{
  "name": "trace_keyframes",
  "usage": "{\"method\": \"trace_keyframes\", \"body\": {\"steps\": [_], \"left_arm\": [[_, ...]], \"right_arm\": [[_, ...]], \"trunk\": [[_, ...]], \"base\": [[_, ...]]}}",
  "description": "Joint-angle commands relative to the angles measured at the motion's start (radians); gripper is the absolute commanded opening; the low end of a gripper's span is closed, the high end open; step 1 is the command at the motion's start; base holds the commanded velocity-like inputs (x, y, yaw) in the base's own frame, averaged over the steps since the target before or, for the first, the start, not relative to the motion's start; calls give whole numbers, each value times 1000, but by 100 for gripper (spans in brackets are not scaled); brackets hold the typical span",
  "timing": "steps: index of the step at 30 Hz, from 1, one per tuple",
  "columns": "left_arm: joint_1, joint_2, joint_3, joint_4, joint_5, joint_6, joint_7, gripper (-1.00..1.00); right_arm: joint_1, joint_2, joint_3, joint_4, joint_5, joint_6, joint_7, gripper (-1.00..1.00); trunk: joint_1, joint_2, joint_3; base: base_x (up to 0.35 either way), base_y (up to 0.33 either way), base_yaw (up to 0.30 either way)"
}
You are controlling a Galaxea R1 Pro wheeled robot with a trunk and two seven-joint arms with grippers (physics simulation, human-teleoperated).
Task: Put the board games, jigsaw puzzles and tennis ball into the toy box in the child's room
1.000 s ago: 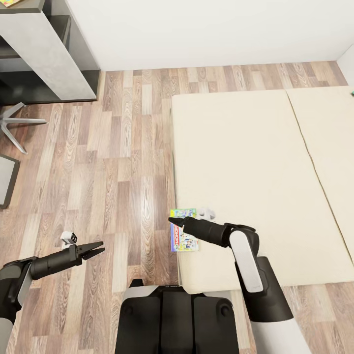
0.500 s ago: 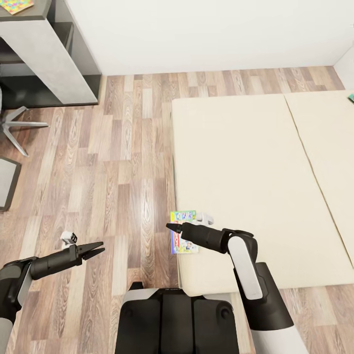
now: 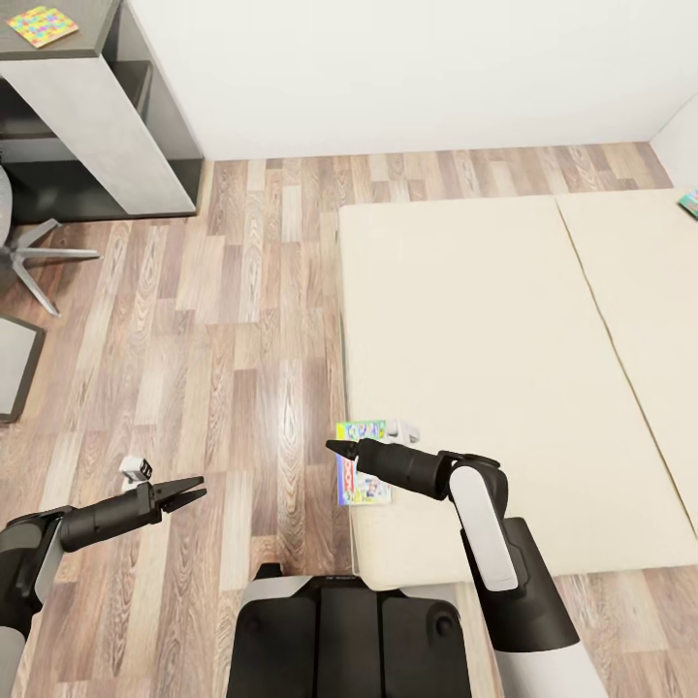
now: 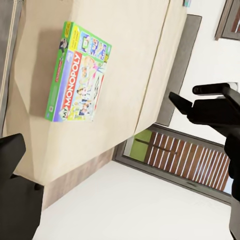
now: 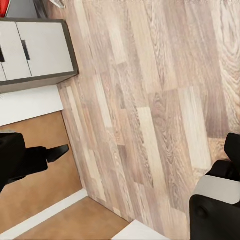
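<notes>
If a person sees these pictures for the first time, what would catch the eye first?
Probably the colourful Monopoly game box lying at the near corner of the cream bed, with the right gripper above its edge. Then the bright jigsaw puzzle on the dark desk top, far left.

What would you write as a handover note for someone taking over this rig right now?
Left gripper: open, empty, over the wood floor.
Right gripper: looks open and empty, poised above the board game at the bed's near corner, no grasp evident.
A second game box shows at the bed's far edge. One jigsaw puzzle lies on the table.
Done: nothing visibly put away.
Left: pick up both bed games, carry them to the toy box, then the table items.
</notes>
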Motion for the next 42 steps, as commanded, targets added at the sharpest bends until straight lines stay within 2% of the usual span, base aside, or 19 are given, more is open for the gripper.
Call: {"method": "trace_keyframes", "body": {"steps": [1,10,34,42], "left_arm": [[0,0,0,0,-1,11,-4,100],[0,0,0,0,-1,10,-3,100],[0,0,6,0,0,10,-5,100],[0,0,7,0,-1,10,-4,100]], "right_arm": [[0,0,-1,-1,2,4,2,100],[0,0,-1,0,2,3,4,100],[0,0,-1,1,3,2,3,100],[0,0,3,0,3,2,2,100]], "trunk": [[1,-1,1],[1,-1,12],[1,-1,14],[1,-1,23]], "base": [[0,0,0],[0,0,0],[0,0,0],[0,0,0]]}}
